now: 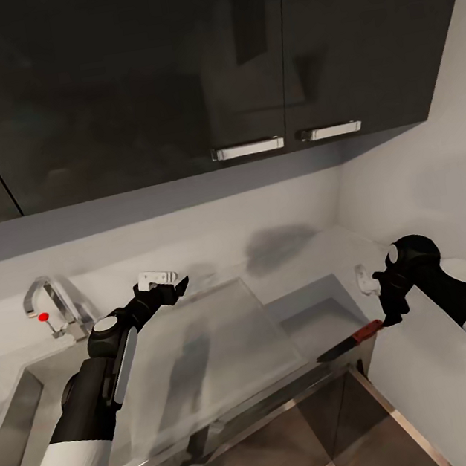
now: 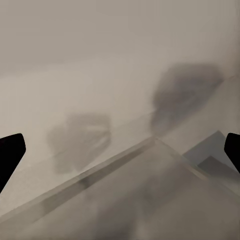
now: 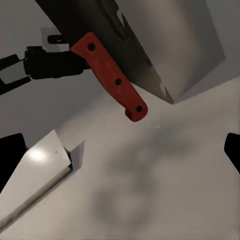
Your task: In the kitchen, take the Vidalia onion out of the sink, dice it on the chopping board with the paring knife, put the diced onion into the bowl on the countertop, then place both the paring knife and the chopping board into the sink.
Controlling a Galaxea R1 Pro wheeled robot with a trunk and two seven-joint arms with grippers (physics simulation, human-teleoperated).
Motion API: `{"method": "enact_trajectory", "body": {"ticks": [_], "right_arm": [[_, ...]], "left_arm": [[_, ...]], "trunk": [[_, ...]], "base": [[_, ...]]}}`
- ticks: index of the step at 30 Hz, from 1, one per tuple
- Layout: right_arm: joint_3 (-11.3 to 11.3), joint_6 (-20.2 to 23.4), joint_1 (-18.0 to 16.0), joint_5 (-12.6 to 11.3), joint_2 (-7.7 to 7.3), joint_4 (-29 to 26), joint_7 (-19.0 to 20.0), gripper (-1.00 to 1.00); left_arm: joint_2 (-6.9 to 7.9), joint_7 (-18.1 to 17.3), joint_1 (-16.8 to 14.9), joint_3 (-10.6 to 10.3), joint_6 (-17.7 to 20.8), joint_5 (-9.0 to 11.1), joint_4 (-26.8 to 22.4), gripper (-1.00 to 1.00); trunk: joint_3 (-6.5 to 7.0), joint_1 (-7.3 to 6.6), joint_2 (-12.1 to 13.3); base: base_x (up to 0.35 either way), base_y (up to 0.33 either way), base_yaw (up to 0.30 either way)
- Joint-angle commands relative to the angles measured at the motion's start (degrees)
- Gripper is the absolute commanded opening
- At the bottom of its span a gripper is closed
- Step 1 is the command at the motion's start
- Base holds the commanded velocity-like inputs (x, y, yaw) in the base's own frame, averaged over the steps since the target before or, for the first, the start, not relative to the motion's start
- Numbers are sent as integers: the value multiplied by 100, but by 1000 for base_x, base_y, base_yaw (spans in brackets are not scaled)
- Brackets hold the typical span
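Two arms reach out over the grey countertop [image 1: 299, 268]. The left gripper [image 1: 167, 281] hangs above the flat steel drainboard [image 1: 205, 343], close to the back wall, and its two fingers [image 2: 11, 152] stand wide apart with nothing between them. To that side, one curved chrome faucet [image 1: 48, 303] with one red dot rises behind the sink [image 1: 21, 417], of which just the far part of the basin shows.

The right gripper [image 1: 392, 305] points down near the side wall, over the countertop's corner. Its two fingertips [image 3: 10, 155] are spread to the edges of the wrist view, holding nothing. One knife [image 1: 352, 340] lies just below and beside it at the counter's front edge, red handle [image 3: 110, 75] toward the gripper, dark blade pointing toward the drainboard. In the right wrist view the handle shows three dark rivets. I cannot tell whether the gripper touches the knife.

Overhead hang dark glossy cabinets [image 1: 163, 78] with two pale bar handles [image 1: 247, 148] side by side.
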Motion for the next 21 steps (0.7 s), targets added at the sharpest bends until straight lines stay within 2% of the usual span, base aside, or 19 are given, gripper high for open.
{"method": "enact_trajectory", "body": {"ticks": [1, 8, 10, 21], "right_arm": [[18, 60, -8, 11, -6, -7, 22, 100], [12, 61, -8, 13, -62, 5, 19, 100], [16, 62, -8, 15, -131, 11, 26, 100], [25, 64, -1, 22, -188, 79, 24, 100]], "left_arm": [[3, -5, -6, -4, 36, 18, -7, 100], [3, -5, -6, -4, 36, 18, 6, 100], [3, -5, -6, -4, 36, 18, 7, 100], [3, -5, -6, -4, 36, 17, -5, 100]], "trunk": [[-14, 5, -13], [-14, 5, -13], [-14, 5, -13], [-14, 5, -13]], "base": [[123, 0, 0], [206, 0, 0], [25, 0, 0], [2, 0, 0]]}}
